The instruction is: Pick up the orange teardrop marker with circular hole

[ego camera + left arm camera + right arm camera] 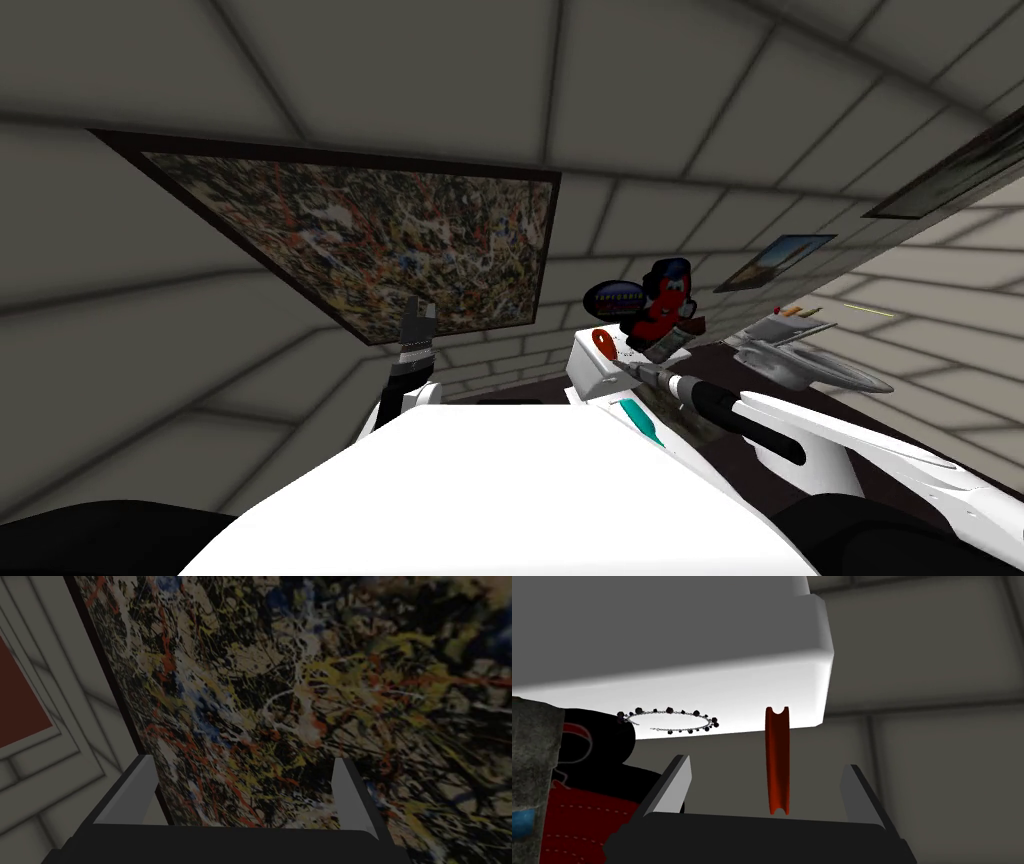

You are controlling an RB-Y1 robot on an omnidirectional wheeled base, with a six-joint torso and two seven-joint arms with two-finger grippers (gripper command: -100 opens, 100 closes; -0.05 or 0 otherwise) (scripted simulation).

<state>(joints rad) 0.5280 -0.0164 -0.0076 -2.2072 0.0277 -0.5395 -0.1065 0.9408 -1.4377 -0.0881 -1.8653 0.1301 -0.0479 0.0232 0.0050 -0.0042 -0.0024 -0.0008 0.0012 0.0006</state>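
Note:
The orange teardrop marker [604,343] with a round hole stands on a white block [590,375] just ahead of my chest. In the right wrist view the marker [777,761] is edge-on, a thin orange strip. It sits between the fingers of my right gripper [767,765], nearer the one away from the red toy, and touches neither. That gripper [618,364] is open, reaching in low from the right. My left gripper [418,315] is raised at the left in front of a framed splatter painting, and the left gripper [243,760] is open and empty.
A thin chain bracelet with dark beads [669,721] lies on the white block [722,651] beyond the marker. A red and black plush toy [662,300] stands close to the right gripper. A teal object [640,420] and a grey dish-like thing [800,362] lie to the right.

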